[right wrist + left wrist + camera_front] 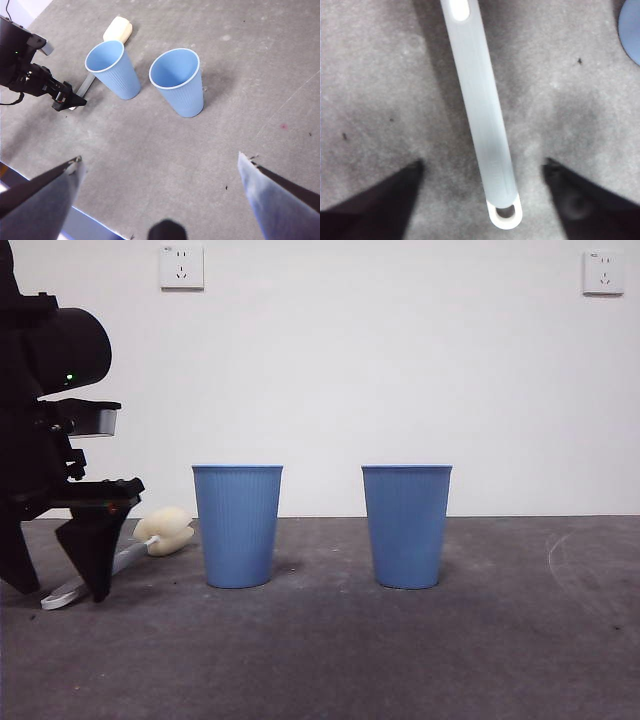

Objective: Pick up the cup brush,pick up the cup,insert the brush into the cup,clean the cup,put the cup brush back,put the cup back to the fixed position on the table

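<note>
The cup brush lies flat on the table (330,660) at the left, its cream sponge head (165,530) behind its grey handle (128,558). My left gripper (68,590) is open and low over the handle's end. In the left wrist view the handle (477,100) runs between the two spread jaws of the left gripper (482,167), which do not touch it. Two blue cups stand upright: one (237,525) next to the brush, the other (406,525) to its right. My right gripper (160,158) is open, empty and high above the table, looking down on both cups (112,70) (177,82).
A white wall with two sockets (181,267) stands behind the table. The right wrist view shows the left gripper (65,100) beside the nearer cup and the sponge head (118,29) beyond it. A cup's edge (631,30) shows in the left wrist view.
</note>
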You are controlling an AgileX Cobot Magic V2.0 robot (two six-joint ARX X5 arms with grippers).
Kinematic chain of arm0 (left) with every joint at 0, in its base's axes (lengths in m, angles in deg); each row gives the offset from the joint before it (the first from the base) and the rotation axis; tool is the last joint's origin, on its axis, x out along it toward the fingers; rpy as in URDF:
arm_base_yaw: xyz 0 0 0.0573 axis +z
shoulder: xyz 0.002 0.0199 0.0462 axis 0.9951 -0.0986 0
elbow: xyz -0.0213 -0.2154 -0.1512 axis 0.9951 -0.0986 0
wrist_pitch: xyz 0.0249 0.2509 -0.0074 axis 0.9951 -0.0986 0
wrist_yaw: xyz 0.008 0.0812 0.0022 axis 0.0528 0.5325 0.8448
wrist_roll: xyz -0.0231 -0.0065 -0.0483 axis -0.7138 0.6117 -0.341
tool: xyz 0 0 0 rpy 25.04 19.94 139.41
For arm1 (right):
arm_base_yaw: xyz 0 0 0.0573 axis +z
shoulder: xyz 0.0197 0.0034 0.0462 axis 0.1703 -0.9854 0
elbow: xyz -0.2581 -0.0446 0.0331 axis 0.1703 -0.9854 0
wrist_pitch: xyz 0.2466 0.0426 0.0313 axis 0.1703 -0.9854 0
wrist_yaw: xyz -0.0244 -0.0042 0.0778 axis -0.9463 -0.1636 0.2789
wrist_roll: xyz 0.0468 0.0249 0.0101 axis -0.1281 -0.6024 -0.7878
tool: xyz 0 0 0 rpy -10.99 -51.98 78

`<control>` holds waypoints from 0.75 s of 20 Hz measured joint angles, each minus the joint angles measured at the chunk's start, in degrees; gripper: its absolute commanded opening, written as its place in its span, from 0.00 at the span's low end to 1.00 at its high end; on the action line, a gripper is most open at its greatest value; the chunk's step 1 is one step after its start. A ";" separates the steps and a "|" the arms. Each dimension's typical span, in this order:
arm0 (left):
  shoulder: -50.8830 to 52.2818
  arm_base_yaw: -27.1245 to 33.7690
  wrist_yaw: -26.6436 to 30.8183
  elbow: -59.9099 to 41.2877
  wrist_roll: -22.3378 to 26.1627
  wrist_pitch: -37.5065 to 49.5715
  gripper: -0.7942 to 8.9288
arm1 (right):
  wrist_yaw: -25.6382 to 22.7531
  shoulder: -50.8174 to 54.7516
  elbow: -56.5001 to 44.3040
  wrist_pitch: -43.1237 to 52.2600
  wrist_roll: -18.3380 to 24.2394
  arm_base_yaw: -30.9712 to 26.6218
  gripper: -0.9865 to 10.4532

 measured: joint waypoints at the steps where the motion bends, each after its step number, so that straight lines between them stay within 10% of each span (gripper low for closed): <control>1: -0.02 -0.02 -0.09 0.02 -0.13 -0.11 0.20 | 0.00 0.00 0.00 -0.02 0.00 0.00 0.63; 15: 4.66 0.24 -0.72 0.31 -0.81 -4.26 0.10 | 0.00 0.00 0.00 0.00 0.00 0.00 0.63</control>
